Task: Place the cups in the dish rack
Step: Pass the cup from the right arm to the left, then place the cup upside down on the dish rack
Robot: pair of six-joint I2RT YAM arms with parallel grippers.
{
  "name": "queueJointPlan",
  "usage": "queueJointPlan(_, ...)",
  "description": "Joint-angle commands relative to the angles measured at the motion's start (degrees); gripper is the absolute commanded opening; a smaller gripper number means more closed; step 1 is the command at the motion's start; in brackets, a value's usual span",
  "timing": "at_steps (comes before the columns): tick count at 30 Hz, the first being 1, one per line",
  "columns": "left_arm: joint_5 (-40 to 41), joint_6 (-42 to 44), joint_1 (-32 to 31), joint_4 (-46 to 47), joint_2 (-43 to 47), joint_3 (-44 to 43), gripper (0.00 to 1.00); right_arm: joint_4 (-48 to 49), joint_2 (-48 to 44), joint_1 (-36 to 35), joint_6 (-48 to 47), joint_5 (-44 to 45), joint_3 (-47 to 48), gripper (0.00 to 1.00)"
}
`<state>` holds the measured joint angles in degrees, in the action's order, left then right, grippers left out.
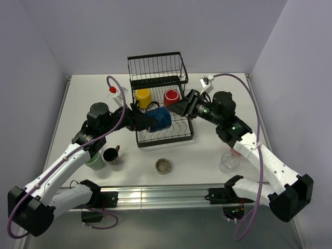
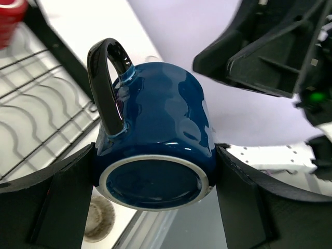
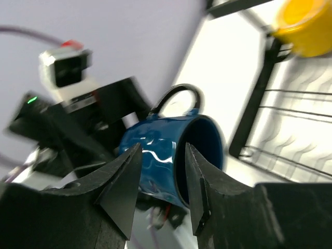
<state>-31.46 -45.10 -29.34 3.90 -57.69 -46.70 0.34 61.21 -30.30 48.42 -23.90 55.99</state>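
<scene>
My left gripper [image 1: 148, 120] is shut on a navy mug [image 1: 160, 118] and holds it on its side above the black wire dish rack [image 1: 155, 67]. In the left wrist view the mug [image 2: 155, 129] shows its base, with a finger on each side of my left gripper [image 2: 155, 192]. My right gripper [image 1: 180, 108] is open just right of the mug. In the right wrist view the mug's rim [image 3: 171, 145] lies between the spread fingers of my right gripper [image 3: 161, 181]; I cannot tell if they touch. A yellow mug [image 1: 143, 97] and a red mug [image 1: 171, 96] sit in the rack.
A green tumbler [image 1: 95, 161] and a black mug [image 1: 111, 155] stand at the front left. A low brownish glass [image 1: 163, 166] stands at the front centre. A clear glass [image 1: 229, 162] stands at the front right, by my right arm.
</scene>
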Motion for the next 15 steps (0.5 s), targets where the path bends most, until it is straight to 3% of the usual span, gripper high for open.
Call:
queueJointPlan(1,6.8,3.3,-0.2,-5.1,0.0,-6.7,0.00,-8.0,-0.3,-0.6,-4.9,11.8,5.1,0.47)
queueJointPlan(8,17.1,8.4,-0.3,-23.3,-7.5,-17.5,0.00,-19.9,0.1,-0.7,-7.7,29.0,9.5,0.48)
queueJointPlan(15,25.7,13.4,-1.5,-35.2,-14.3,-25.5,0.00,-24.5,1.0,-0.7,-10.5,36.2,11.7,0.48)
